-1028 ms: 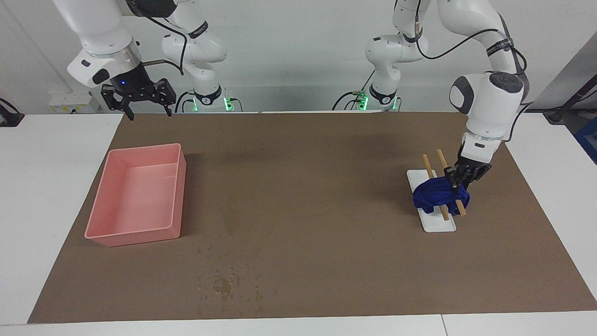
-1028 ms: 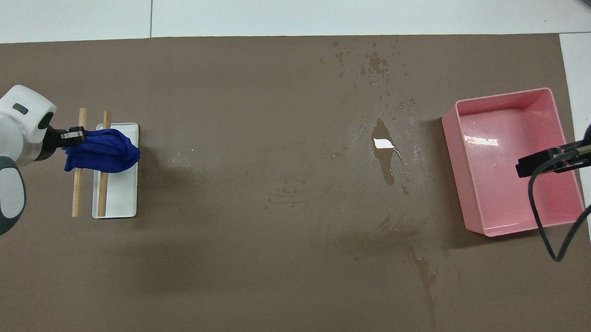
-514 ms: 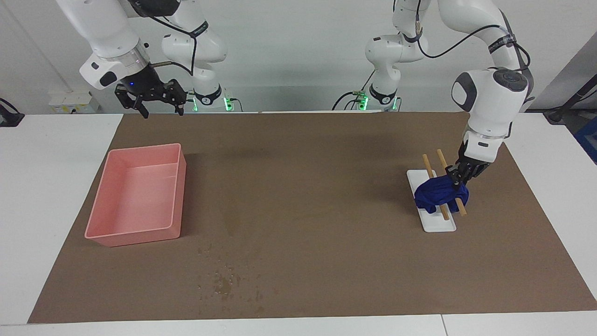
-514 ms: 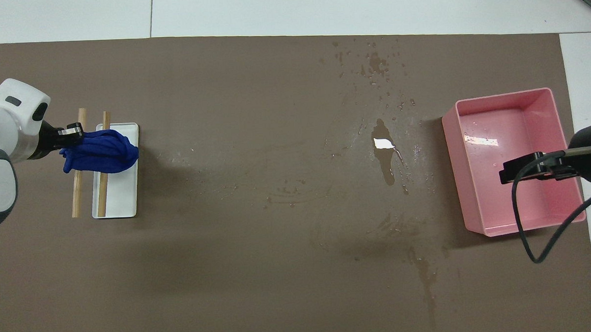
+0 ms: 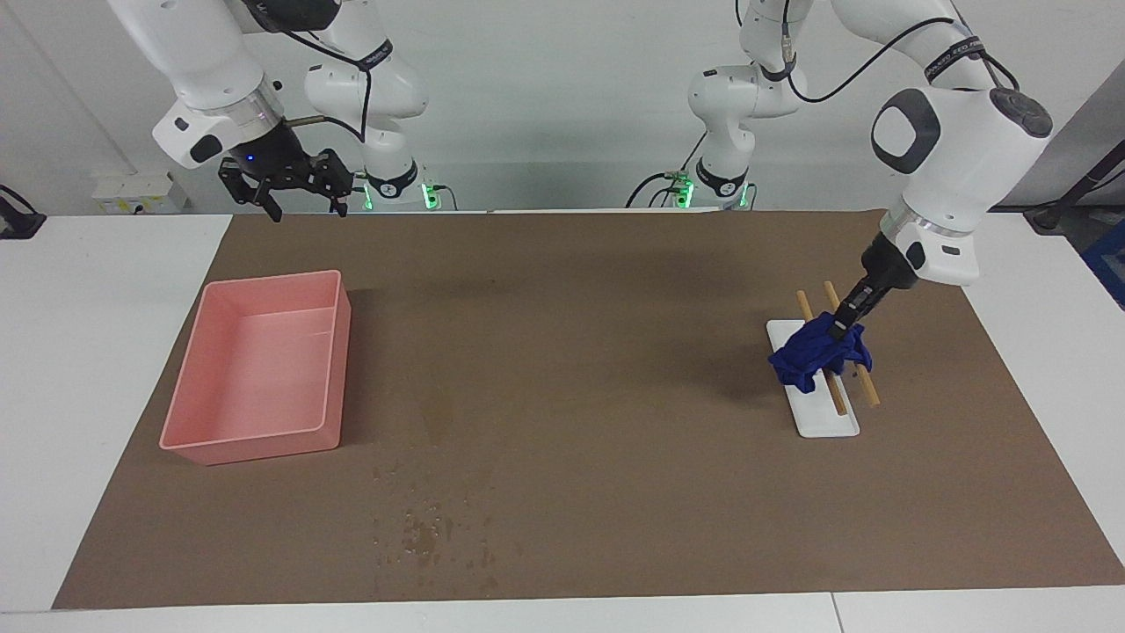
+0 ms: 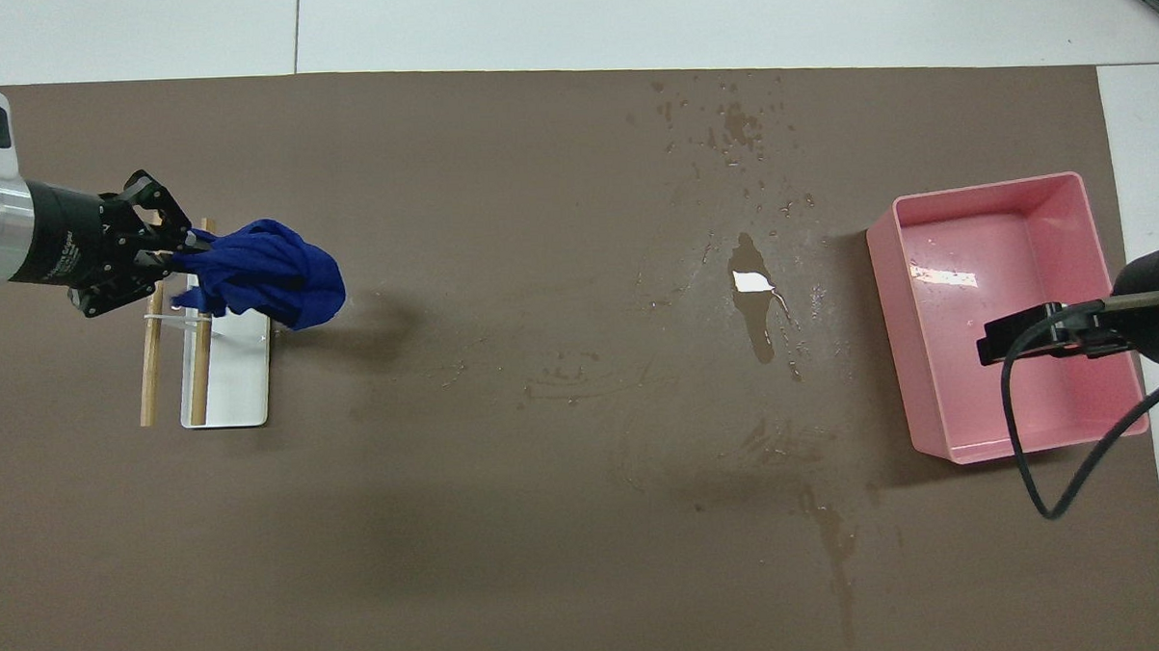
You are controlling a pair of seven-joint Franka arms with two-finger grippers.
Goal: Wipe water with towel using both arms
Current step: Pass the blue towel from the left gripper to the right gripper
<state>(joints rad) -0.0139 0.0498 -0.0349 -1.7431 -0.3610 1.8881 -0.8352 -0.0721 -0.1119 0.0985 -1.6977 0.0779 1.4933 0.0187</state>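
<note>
Brown paper-like mat (image 5: 615,290) is covering most of a white table (image 5: 105,352) in a plain white-walled room, with both white jointed arms rising from bases at the robots' edge. Glossy droplets and dark wet blotches of water (image 5: 426,532) are spreading over the mat's edge farthest from the robots, and a longer puddle (image 6: 754,295) is lying beside the open pink rectangular plastic tray (image 5: 259,365) at the right arm's end. At the left arm's end, the left gripper (image 5: 842,325) is clenching its black fingers tight on the top of the small navy-blue fabric towel (image 5: 817,356), which is hanging bunched just over the flat white rack (image 5: 826,418) and the two wooden sticks (image 5: 866,387) lying across it; whether the cloth's lower folds are touching the sticks cannot be told. The right gripper (image 5: 303,200) is waiting in the air over the tray, its black fingers (image 5: 274,209) spreading wide and holding nothing.
</note>
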